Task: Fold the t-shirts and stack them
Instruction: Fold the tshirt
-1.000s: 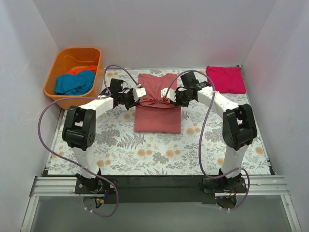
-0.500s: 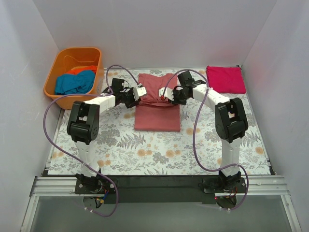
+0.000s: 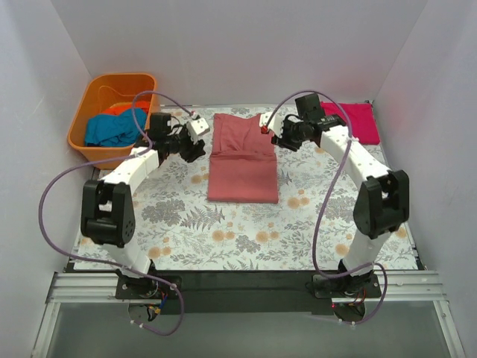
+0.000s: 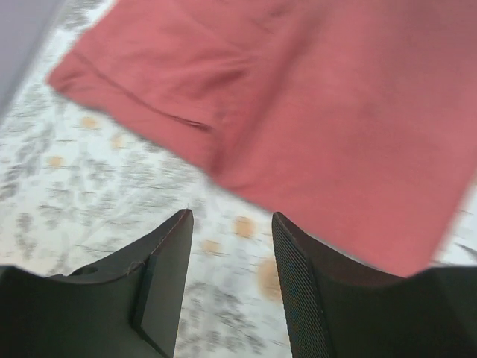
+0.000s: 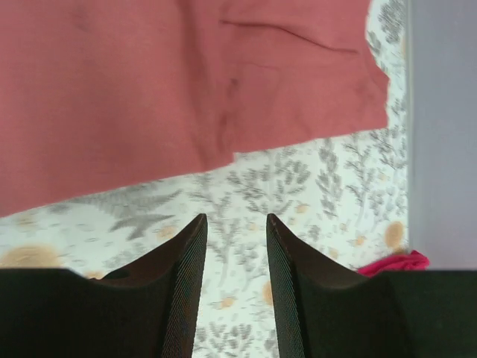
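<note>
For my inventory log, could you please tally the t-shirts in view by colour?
Brick-red t-shirt: 1
Magenta t-shirt: 1
Teal t-shirt: 1
Orange t-shirt: 1
Total: 4

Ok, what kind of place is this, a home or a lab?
Probably a robot lab test booth, not a home: plain white walls box in a floral-covered table, and the left arm and right arm are mounted on a metal frame.
</note>
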